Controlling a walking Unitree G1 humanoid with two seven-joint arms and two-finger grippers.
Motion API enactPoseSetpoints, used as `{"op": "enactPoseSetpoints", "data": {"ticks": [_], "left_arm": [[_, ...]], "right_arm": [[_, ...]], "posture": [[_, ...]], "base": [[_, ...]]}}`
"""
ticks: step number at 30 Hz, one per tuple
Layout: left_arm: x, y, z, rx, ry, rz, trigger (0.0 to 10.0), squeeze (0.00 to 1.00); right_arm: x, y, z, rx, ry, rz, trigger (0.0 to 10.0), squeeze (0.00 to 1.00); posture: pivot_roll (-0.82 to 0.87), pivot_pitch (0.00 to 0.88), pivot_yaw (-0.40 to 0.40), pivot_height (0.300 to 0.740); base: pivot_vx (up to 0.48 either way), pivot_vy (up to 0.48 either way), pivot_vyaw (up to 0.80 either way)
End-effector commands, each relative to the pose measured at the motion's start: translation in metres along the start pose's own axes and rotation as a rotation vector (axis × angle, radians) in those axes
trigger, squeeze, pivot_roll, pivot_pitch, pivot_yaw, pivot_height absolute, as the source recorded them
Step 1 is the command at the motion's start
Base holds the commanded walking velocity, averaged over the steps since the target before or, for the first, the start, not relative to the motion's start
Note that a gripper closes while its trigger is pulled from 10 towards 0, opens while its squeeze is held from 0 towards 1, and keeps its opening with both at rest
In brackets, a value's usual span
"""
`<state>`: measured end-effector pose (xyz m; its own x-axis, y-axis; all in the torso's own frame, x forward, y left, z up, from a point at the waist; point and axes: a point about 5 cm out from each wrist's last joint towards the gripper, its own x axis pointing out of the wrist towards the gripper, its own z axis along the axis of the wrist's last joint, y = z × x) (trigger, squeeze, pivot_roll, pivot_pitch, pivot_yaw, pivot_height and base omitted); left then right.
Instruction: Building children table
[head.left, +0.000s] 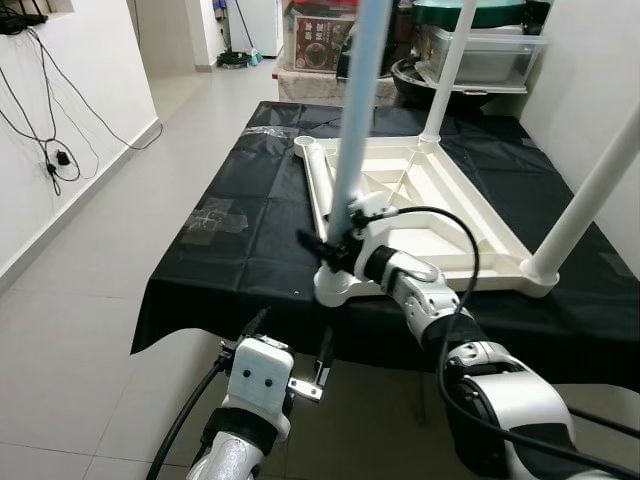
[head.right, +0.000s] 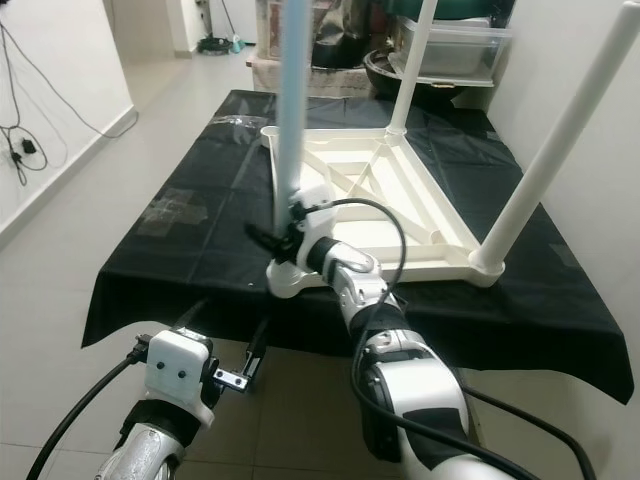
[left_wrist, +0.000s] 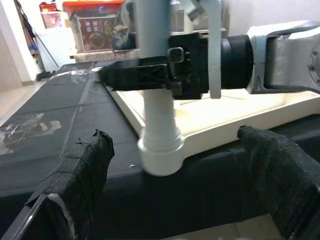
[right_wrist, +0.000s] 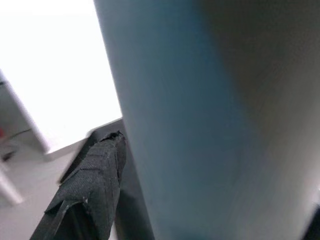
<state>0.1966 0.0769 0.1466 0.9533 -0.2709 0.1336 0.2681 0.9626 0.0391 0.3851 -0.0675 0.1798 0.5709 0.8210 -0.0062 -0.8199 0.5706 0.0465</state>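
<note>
Pale-blue leg (head.left: 358, 100) stands upright, clamped between right gripper (head.left: 330, 243) fingers.

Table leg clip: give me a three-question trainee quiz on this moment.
1. True or false: the right gripper is shut on the light blue leg.
2. How many white legs already stand in the upturned tabletop? A) none B) two C) four
3. Where is the left gripper?

Key: 1. True. 2. B. 3. Low, off the near edge of the black cloth, jaws open, holding nothing.
</note>
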Motion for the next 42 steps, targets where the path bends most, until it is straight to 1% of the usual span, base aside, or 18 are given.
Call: {"op": "enactPoseSetpoints", "data": {"ticks": [1, 5, 6, 9, 10, 16, 18, 19, 21, 24, 26, 30, 34, 37, 38, 39, 40, 42], "left_arm": [[-0.002, -0.002, -0.002, -0.002, 0.008, -0.001, 10.0, 0.0], [-0.002, -0.004, -0.002, -0.003, 0.009, 0.001, 10.0, 0.0], [-0.002, -0.004, -0.002, -0.003, 0.009, 0.001, 10.0, 0.0], [-0.003, -0.004, -0.002, -0.003, 0.009, 0.001, 10.0, 0.0], [-0.003, -0.004, -0.002, -0.004, 0.009, 0.001, 10.0, 0.0], [-0.004, -0.005, -0.002, -0.006, 0.01, 0.002, 10.0, 0.0], [-0.004, -0.005, -0.002, -0.006, 0.01, 0.002, 10.0, 0.0], [-0.004, -0.005, -0.002, -0.006, 0.01, 0.002, 10.0, 0.0], [-0.004, -0.004, -0.003, -0.006, 0.012, 0.001, 10.0, 0.0], [-0.004, -0.004, -0.003, -0.007, 0.013, 0.0, 10.0, 0.0], [-0.003, -0.004, -0.004, -0.008, 0.014, -0.002, 10.0, 0.0], [-0.003, -0.004, -0.004, -0.008, 0.015, -0.004, 10.0, 0.0], [-0.002, -0.004, -0.004, -0.009, 0.013, -0.008, 10.0, 0.0], [-0.001, -0.005, -0.004, -0.009, 0.011, -0.009, 10.0, 0.0], [-0.001, -0.005, -0.004, -0.009, 0.011, -0.009, 10.0, 0.0], [-0.001, -0.005, -0.004, -0.009, 0.011, -0.009, 10.0, 0.0], [-0.001, -0.004, -0.004, -0.01, 0.01, -0.008, 10.0, 0.0], [-0.001, -0.004, -0.003, -0.01, 0.01, -0.008, 10.0, 0.0]], "right_arm": [[0.014, 0.021, -0.002, 0.02, 0.049, 0.193, 10.0, 0.0], [0.017, 0.032, -0.003, 0.052, 0.075, 0.339, 10.0, 0.0], [0.017, 0.034, -0.005, 0.057, 0.083, 0.373, 2.3, 0.0], [0.016, 0.035, -0.007, 0.06, 0.088, 0.394, 2.3, 0.0], [0.015, 0.036, -0.009, 0.069, 0.093, 0.413, 0.0, 0.0], [0.016, 0.033, -0.014, 0.06, 0.091, 0.314, 0.0, 0.0], [0.017, 0.015, -0.015, 0.044, 0.089, -0.032, 0.0, 0.0], [0.017, 0.015, -0.015, 0.044, 0.089, -0.032, 0.0, 0.0], [0.009, -0.005, -0.015, 0.01, 0.085, -0.356, 0.0, 0.0], [0.001, -0.016, -0.017, 0.026, 0.079, -0.52, 0.0, 0.0], [-0.015, -0.031, -0.02, 0.037, 0.073, -0.773, 0.0, 0.0], [-0.024, -0.037, -0.022, 0.04, 0.072, -0.888, 0.0, 0.0], [-0.042, -0.041, -0.032, 0.113, 0.045, -1.189, 0.0, 0.0], [-0.04, -0.033, -0.039, 0.164, 0.038, -1.221, 0.0, 0.0], [-0.034, -0.027, -0.041, 0.187, 0.035, -1.211, 1.7, 0.0], [-0.031, -0.024, -0.042, 0.2, 0.033, -1.205, 1.7, 0.0], [-0.027, -0.02, -0.043, 0.21, 0.033, -1.21, 10.0, 0.0], [-0.02, -0.015, -0.043, 0.246, 0.028, -1.181, 10.0, 0.0]], "posture": [[0.14, 0.037, -0.054, 0.74], [0.15, 0.038, -0.058, 0.74], [0.15, 0.036, -0.058, 0.74], [0.15, 0.036, -0.058, 0.74], [0.15, 0.034, -0.059, 0.74], [0.15, 0.03, -0.058, 0.74], [0.15, 0.025, -0.057, 0.74], [0.15, 0.025, -0.057, 0.74], [0.14, 0.024, -0.052, 0.74], [0.13, 0.028, -0.045, 0.74], [0.13, 0.031, -0.042, 0.74], [0.13, 0.03, -0.041, 0.74], [0.12, 0.032, -0.043, 0.74], [0.12, 0.032, -0.043, 0.74], [0.12, 0.035, -0.042, 0.74], [0.12, 0.035, -0.042, 0.74], [0.12, 0.035, -0.042, 0.74], [0.12, 0.035, -0.042, 0.74]], "base": [[0.0, 0.0, 0.0], [0.0, 0.0, 0.0], [0.0, 0.0, 0.0], [0.0, 0.0, 0.0], [0.0, 0.0, 0.0], [0.0, 0.0, 0.0], [0.0, 0.0, 0.0], [0.0, 0.0, 0.0], [0.0, 0.0, 0.0], [0.0, 0.0, 0.0], [0.0, 0.0, 0.0], [0.0, 0.0, 0.0], [0.0, 0.0, 0.0], [0.0, 0.0, 0.0], [0.0, 0.0, 0.0], [0.0, 0.0, 0.0], [0.0, 0.0, 0.0], [0.0, 0.0, 0.0]]}}
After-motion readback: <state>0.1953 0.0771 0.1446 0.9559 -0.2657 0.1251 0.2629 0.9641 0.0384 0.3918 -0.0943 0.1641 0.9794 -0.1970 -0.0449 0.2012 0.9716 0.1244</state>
